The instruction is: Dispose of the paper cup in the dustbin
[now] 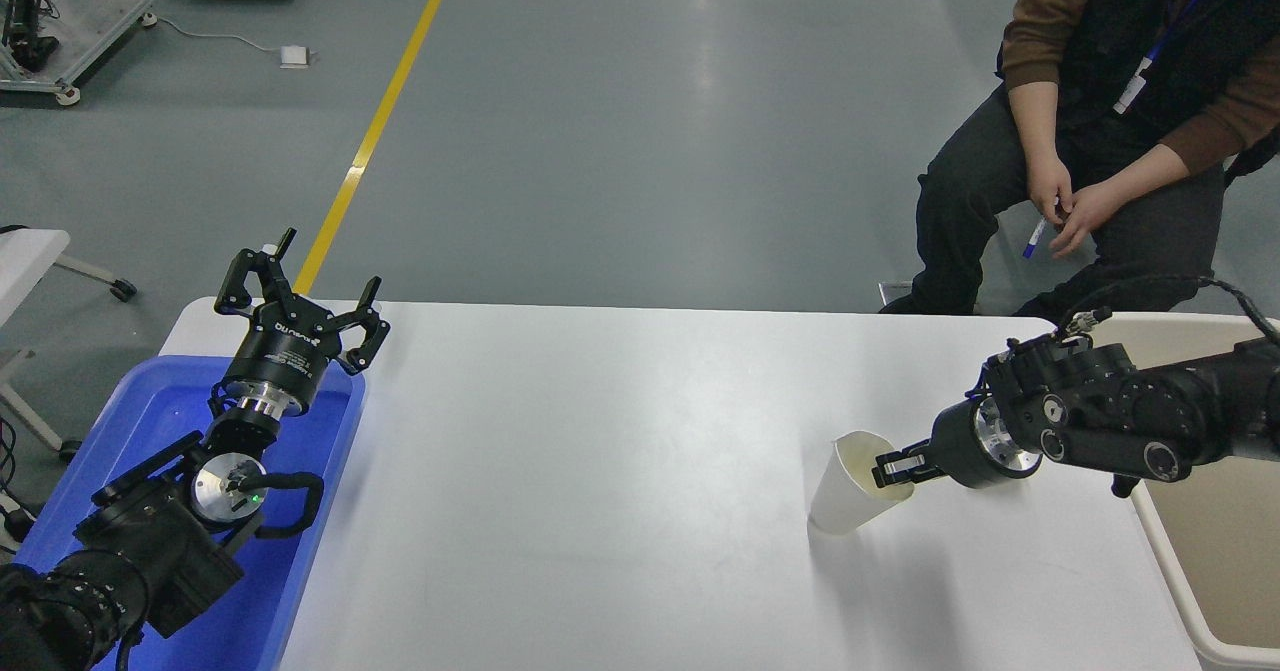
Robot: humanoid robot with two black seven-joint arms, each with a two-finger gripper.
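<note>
- My right hand was clamped on the paper cup at its rim; cup tilted, base on the bench, right side.
- Dustbin at far right, near cup, not touching.
- My left hand was splayed wide, parked over blue tray.

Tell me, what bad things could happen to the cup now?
The right gripper pinches only the rim of the paper cup, so the thin wall might crumple or slip out. The cup is already tilted, with its base seemingly on the table, so it could tip over and roll if the grip loosens. The dustbin has a thick rim; a low carry might bump the cup against it.
</note>
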